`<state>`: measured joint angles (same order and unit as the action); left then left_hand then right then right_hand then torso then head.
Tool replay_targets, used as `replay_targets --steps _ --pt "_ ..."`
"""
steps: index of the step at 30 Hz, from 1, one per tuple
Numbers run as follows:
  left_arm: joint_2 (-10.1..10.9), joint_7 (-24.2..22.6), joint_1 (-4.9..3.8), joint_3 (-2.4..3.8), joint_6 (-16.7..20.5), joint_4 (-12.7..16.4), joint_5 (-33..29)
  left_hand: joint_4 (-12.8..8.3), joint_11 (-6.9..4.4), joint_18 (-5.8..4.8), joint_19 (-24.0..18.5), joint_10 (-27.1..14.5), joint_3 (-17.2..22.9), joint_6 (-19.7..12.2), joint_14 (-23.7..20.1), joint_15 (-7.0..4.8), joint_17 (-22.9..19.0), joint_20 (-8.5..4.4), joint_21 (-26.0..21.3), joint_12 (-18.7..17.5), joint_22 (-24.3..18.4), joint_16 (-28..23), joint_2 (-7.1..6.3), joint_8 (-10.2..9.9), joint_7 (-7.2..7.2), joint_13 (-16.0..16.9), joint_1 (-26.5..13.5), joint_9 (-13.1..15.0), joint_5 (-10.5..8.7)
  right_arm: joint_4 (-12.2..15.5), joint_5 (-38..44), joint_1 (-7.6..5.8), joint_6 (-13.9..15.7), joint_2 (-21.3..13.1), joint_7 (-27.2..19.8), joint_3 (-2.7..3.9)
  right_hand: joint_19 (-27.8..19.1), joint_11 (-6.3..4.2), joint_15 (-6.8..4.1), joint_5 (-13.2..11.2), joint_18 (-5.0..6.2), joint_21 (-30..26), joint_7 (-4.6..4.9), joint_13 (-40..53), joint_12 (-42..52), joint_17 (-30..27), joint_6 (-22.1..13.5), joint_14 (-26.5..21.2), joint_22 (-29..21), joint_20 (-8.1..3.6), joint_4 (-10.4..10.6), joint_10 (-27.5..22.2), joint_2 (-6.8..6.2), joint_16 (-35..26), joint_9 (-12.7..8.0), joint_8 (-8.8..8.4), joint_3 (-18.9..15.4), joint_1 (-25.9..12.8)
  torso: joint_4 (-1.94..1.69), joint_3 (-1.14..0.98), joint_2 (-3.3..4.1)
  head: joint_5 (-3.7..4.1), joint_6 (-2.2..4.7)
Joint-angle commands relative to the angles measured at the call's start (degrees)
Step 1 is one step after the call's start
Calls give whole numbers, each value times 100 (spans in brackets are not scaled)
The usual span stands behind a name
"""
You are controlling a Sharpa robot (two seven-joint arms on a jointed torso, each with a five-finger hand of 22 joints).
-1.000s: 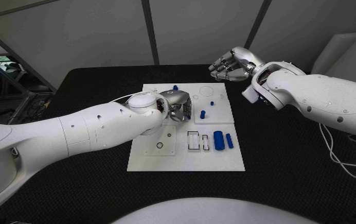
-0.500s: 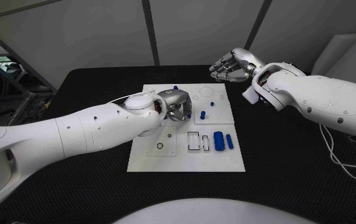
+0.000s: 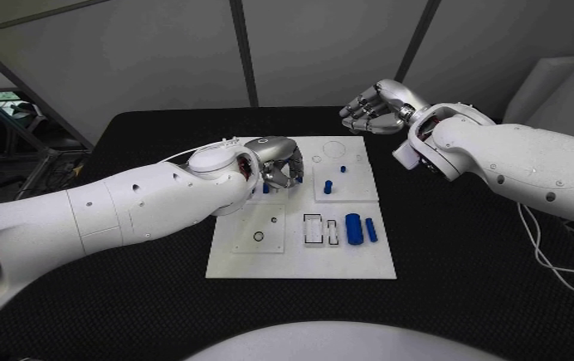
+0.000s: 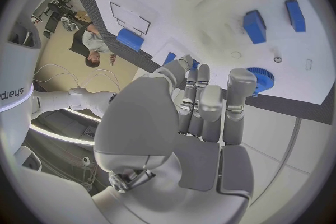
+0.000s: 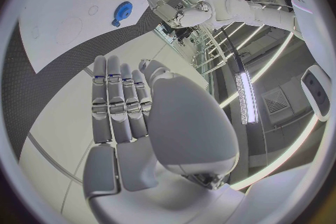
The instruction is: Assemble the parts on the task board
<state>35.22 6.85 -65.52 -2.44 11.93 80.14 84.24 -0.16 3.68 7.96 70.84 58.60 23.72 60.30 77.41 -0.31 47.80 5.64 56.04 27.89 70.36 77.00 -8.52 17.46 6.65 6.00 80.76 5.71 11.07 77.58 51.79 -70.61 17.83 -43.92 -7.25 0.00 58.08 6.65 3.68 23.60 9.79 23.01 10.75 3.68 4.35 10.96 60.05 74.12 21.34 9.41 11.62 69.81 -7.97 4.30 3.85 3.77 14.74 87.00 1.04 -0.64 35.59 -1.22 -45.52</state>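
The black desk (image 3: 143, 295) carries the white task board (image 3: 299, 257). The left hand (image 3: 278, 164) hovers over the board's far left part, fingers curled around a small blue part (image 3: 265, 186). The right hand (image 3: 376, 107) hangs beyond the board's far right corner, fingers curled, holding nothing. A large blue cylinder (image 3: 353, 227) lies nearer than the left hand, to its right.

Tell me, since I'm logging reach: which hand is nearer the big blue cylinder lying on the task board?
Left. The left hand hovers over the task board, up and to the left of the big blue cylinder; the right hand is raised beyond the board's far edge.
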Motion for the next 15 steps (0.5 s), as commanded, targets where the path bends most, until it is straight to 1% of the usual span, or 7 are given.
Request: replay_targets --steps 1,3,8,11,15 --pt "76 13 -14 87 39 67 36 3 -2 -38 35 52 41 33 27 -7 -5 -2 5 -21 6 16 -51 -33 14 -8 -14 4 20 -2 10 -7 28 -3 -37 3 -34 13 1 27 28 27 2 -1 11 -3 40 23 6 -16 -8 11 -13 -13 -2 11 27 -65 -1 2 1 -16 9" --pt "155 20 -15 174 37 114 32 5 -2 -37 33 53 50 35 27 -7 -5 -2 2 -22 6 16 -55 -34 15 -9 -18 4 20 -4 10 -3 28 -4 -38 3 -34 13 1 27 28 27 2 -1 11 -3 40 23 6 -16 -8 11 -13 -13 -2 11 27 -65 0 2 2 -23 17" --pt "327 41 -15 293 43 196 -9 7 -2 -35 28 57 72 40 27 -7 -10 -1 -9 -27 3 16 -64 -37 19 -12 -27 3 21 -9 10 4 28 -9 -40 3 -34 13 1 27 28 27 2 -1 11 -3 40 23 6 -16 -8 11 -13 -13 -2 11 27 -65 -3 1 2 -43 21" --pt "428 58 -15 336 31 207 -57 7 -1 -35 27 59 89 43 28 -6 -9 -1 -10 -30 5 17 -69 -39 22 -14 -29 2 22 -13 10 7 28 -11 -40 3 -34 13 1 27 28 27 2 -1 11 -3 40 23 6 -16 -8 11 -13 -13 -2 11 27 -65 -3 2 2 -60 25" --pt "551 81 -15 363 6 171 -132 5 0 -35 27 62 109 46 29 -6 -11 -1 -11 -34 6 18 -73 -40 23 -16 -29 1 22 -16 10 11 27 -13 -40 3 -34 13 1 27 28 27 2 -1 11 -3 40 23 6 -16 -8 11 -13 -13 -2 11 27 -65 -1 -2 1 -75 23"
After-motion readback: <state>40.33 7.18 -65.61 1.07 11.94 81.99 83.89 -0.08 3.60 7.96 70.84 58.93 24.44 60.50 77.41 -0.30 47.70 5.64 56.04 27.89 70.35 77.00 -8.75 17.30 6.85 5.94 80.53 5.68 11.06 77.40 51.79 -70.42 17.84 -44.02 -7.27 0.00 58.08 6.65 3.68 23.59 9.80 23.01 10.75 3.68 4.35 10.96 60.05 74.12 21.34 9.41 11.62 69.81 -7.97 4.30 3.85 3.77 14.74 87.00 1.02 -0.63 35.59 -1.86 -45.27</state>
